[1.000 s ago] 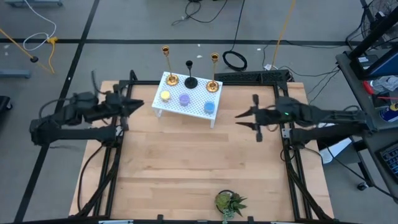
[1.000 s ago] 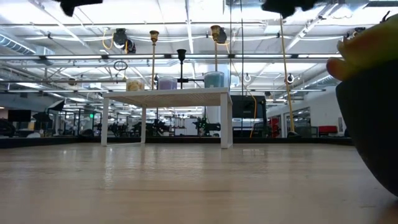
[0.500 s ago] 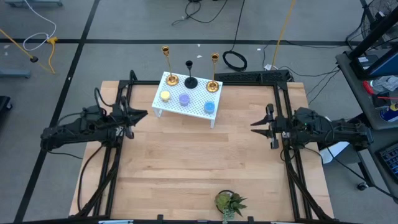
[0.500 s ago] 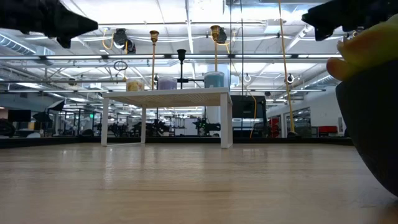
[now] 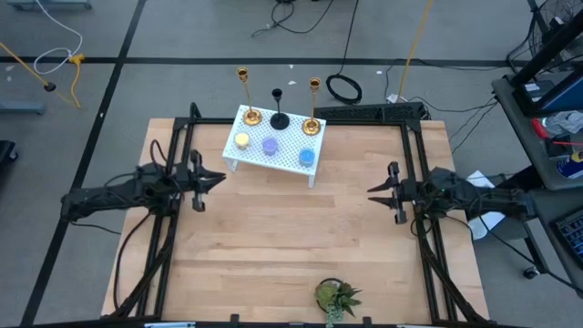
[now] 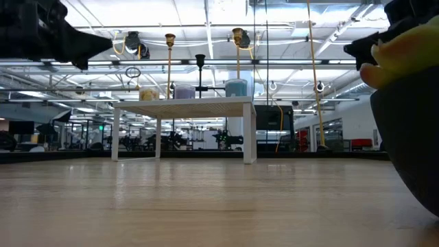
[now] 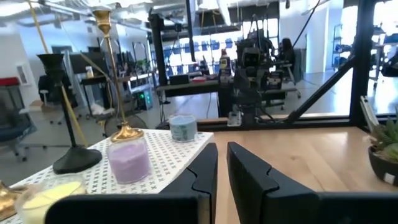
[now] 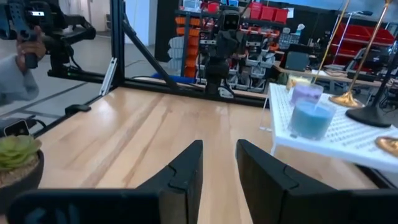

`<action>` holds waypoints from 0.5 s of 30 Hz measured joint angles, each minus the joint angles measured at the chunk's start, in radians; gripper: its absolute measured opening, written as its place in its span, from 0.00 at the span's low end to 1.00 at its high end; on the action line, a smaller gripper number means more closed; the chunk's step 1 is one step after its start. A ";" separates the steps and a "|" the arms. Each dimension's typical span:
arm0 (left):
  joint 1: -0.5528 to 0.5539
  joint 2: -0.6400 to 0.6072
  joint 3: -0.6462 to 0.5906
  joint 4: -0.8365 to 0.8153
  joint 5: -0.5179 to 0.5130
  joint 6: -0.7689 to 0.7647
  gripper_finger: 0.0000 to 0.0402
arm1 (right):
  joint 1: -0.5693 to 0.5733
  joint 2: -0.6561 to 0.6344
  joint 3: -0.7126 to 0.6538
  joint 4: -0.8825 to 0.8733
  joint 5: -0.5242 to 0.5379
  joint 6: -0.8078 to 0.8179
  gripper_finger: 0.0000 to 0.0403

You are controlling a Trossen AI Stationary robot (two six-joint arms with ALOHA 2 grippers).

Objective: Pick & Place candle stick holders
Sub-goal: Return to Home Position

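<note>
With all three candle stick holders (image 5: 278, 109) crowded upright on the white rack (image 5: 273, 146), the left end effector (image 5: 216, 177) (nearly pressed together, empty) and narrowly spread right end effector (image 5: 375, 189) risk toppling neighbours

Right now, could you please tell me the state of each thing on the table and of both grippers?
Gold candlesticks: upright on rack.
Black candlestick: upright between them.
White rack: standing, loaded.
Left gripper: nearly shut, empty.
Right gripper: slightly open, empty.
</note>
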 joint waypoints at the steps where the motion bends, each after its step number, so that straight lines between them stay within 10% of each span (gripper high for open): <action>1: 0.000 0.000 -0.021 0.029 0.002 0.000 0.10 | 0.000 -0.013 -0.013 0.001 0.000 0.005 0.23; 15: 0.000 0.002 -0.095 0.026 0.039 -0.072 0.10 | 0.000 -0.083 -0.098 0.011 0.004 0.025 0.23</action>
